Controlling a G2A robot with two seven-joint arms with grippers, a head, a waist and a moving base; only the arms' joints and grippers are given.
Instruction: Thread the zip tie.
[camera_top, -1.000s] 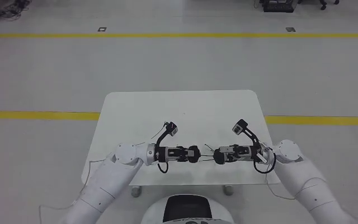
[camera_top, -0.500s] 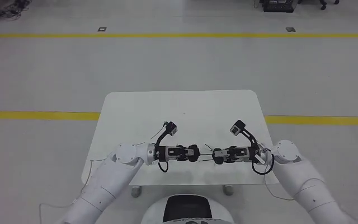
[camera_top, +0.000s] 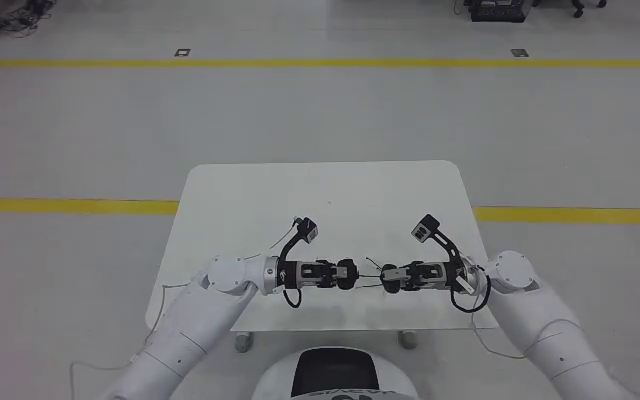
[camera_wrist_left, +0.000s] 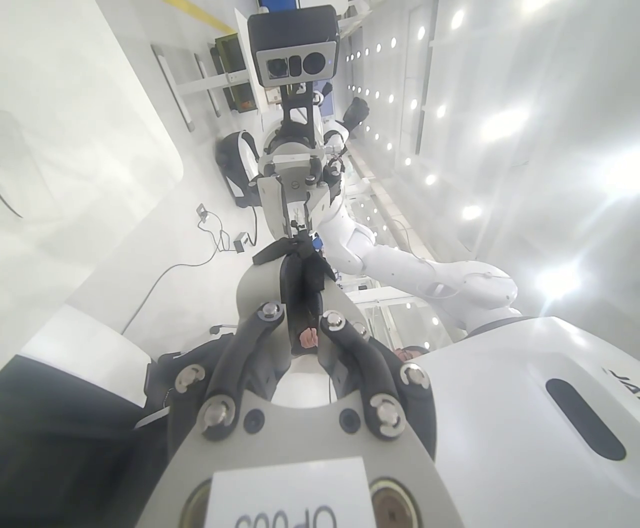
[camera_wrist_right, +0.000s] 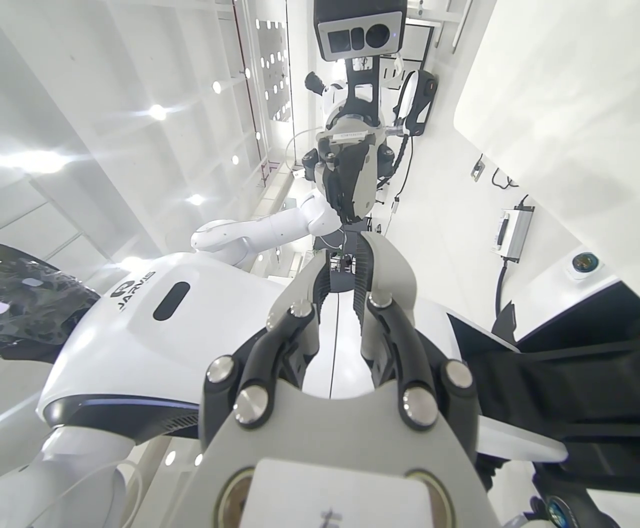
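Holding the zip tie (camera_top: 371, 271) over the table (camera_top: 320, 190), pinching it tight in the fingers of the left gripper (camera_top: 351, 272), the right gripper (camera_top: 385, 276) still closing, tips facing, just apart.

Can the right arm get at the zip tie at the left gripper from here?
Probably yes: right gripper and left gripper face tip to tip above the table, only the zip tie between them. Alignment too fine to judge.

Zip tie (camera_top: 371, 271) too thin in top view; tip thru head or not, can't tell.
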